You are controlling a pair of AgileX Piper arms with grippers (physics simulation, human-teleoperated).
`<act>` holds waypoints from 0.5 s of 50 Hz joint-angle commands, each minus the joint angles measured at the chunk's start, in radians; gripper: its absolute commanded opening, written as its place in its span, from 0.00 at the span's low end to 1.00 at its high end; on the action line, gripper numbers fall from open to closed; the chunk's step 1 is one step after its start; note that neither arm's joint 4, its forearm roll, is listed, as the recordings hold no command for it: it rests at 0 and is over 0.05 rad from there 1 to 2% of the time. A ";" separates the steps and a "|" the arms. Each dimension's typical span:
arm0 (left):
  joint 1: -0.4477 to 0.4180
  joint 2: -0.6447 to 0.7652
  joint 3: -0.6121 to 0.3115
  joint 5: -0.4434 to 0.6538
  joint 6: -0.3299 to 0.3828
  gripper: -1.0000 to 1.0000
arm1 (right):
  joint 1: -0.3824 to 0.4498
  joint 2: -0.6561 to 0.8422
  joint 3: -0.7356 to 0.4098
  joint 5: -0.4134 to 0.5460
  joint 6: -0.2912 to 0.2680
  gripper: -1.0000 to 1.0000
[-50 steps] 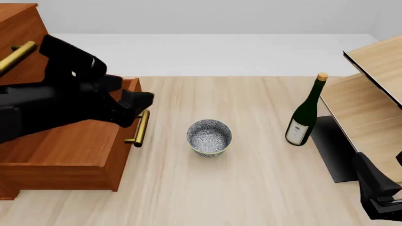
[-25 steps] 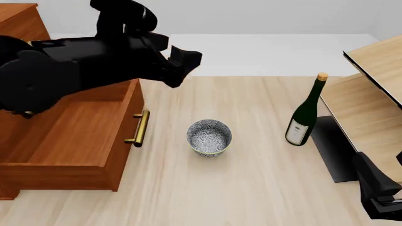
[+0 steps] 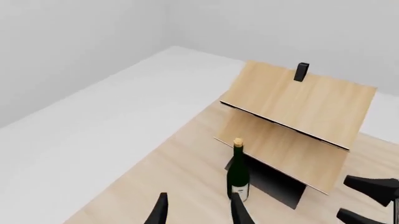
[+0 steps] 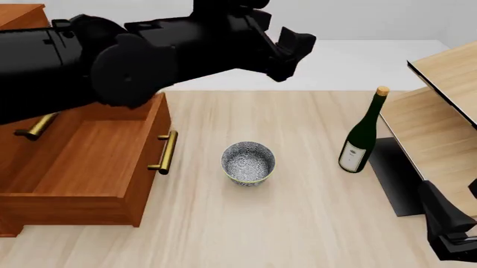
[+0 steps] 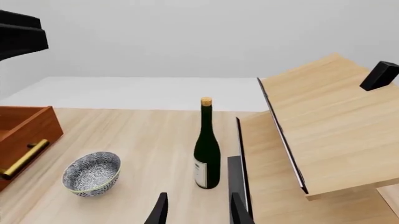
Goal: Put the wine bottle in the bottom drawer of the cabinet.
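The wine bottle [image 4: 361, 138] stands upright on the table at the right, close to the pale shelf; it also shows as the wine bottle [image 3: 238, 180] and the wine bottle [image 5: 206, 148]. The bottom drawer [image 4: 82, 167] of the cabinet [image 4: 21, 19] is pulled out and holds nothing, brass handle facing the bowl. My left gripper [image 4: 294, 53] hangs open high above the far middle of the table, well left of the bottle and pointing toward it. Low at the front right, my right gripper [image 4: 441, 212] is open, with nothing between its fingers [image 5: 160, 211].
A patterned bowl [image 4: 248, 162] sits mid-table between drawer and bottle. A pale slanted shelf unit [image 4: 439, 120] on a black base fills the right side just behind the bottle. The left arm's bulk hangs over the cabinet and drawer.
The left arm has swung up from over the open drawer and rightward, toward the bottle. The bottle, bowl, drawer and right arm have stayed where they were.
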 commanded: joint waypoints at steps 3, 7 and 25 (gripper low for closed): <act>-0.047 0.136 -0.150 0.039 0.000 1.00 | 0.007 0.000 0.000 0.004 0.004 1.00; -0.057 0.174 -0.202 0.077 -0.003 1.00 | 0.008 0.000 0.000 0.004 0.006 1.00; -0.099 0.272 -0.336 0.174 0.008 1.00 | 0.010 0.000 0.000 0.011 0.007 1.00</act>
